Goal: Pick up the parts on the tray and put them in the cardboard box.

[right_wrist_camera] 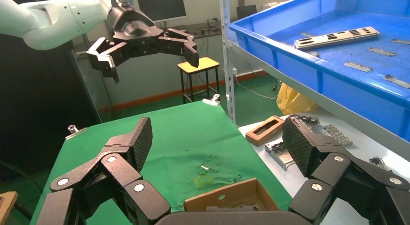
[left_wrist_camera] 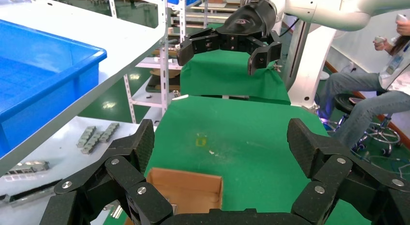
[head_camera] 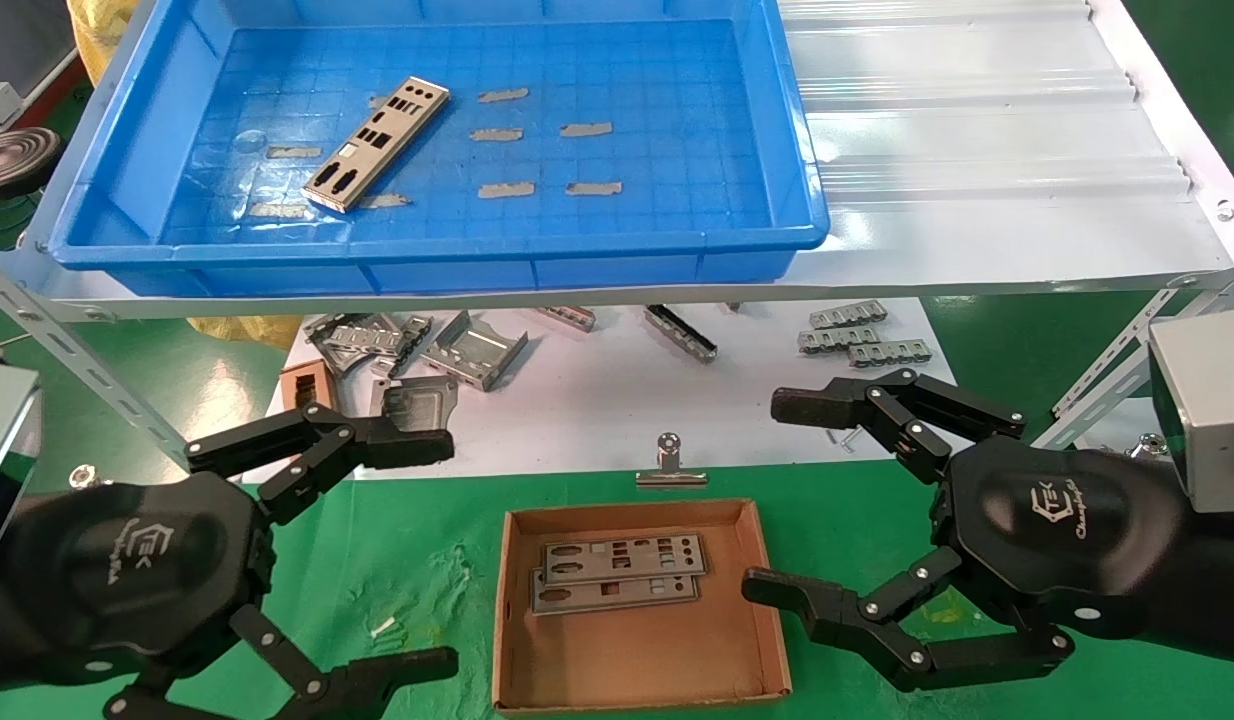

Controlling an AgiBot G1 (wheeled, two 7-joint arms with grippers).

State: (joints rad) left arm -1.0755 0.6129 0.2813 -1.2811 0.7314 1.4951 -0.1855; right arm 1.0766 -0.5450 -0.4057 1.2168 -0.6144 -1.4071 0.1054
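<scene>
Plates are what we are sorting: one punched silver plate (head_camera: 377,143) lies slanted on the floor of the blue tray (head_camera: 807,180), toward its left side, among several small grey strips (head_camera: 502,134) scattered flat across the grid. The tray sits on a white corrugated sheet (head_camera: 977,150) on the far shelf. Near us, on the green cloth (head_camera: 397,560), the cardboard box (head_camera: 637,650) holds two more plates (head_camera: 617,572), overlapping and lying flat in its far half. Our left gripper (head_camera: 447,545) hangs above the cloth just left of the box, its fingers spread wide with nothing between them. Our right gripper (head_camera: 767,495) hangs just right of the box, likewise spread wide and empty. Neither claw touches the box or any plate. Between the shelf and the cloth, a white surface carries bent grey brackets (head_camera: 472,350), ridged strips (head_camera: 857,335) and a small narrow brown frame (head_camera: 305,385). A metal binder clip (head_camera: 669,465) grips the far edge of the cloth, just beyond the box.
</scene>
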